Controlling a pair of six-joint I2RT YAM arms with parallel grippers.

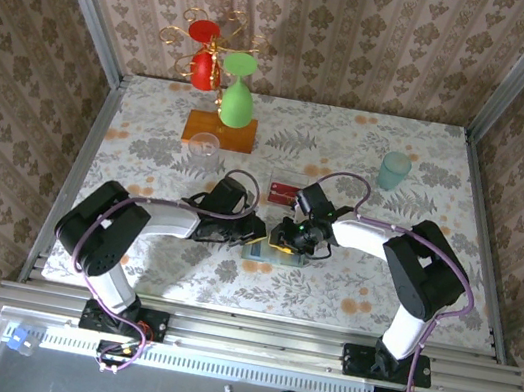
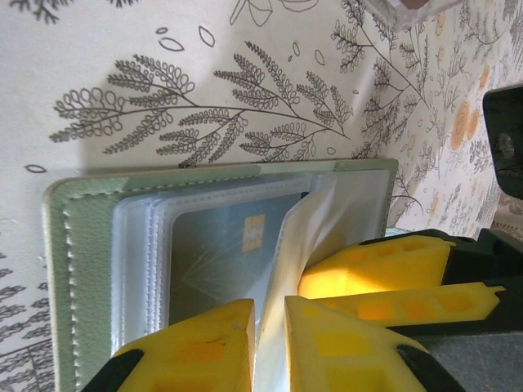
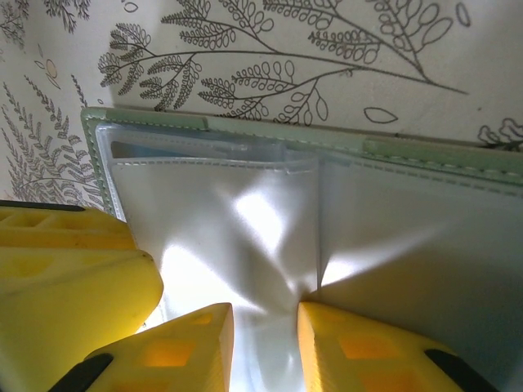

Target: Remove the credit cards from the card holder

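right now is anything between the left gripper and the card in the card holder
yes, a clear sleeve covers the card inside the card holder. the left gripper is open around a sleeve page beside it, not the card itself

Top external: mounted high behind the arm bases, looking steeply down; whole worktop (image 1: 354, 136) in frame, far off.
Left wrist: just behind left hand (image 2: 270, 317), very close, looking onto the open card holder (image 2: 82, 245).
Right wrist: behind right hand (image 3: 263, 314), equally close, facing from the opposite side.
All three share the card holder.
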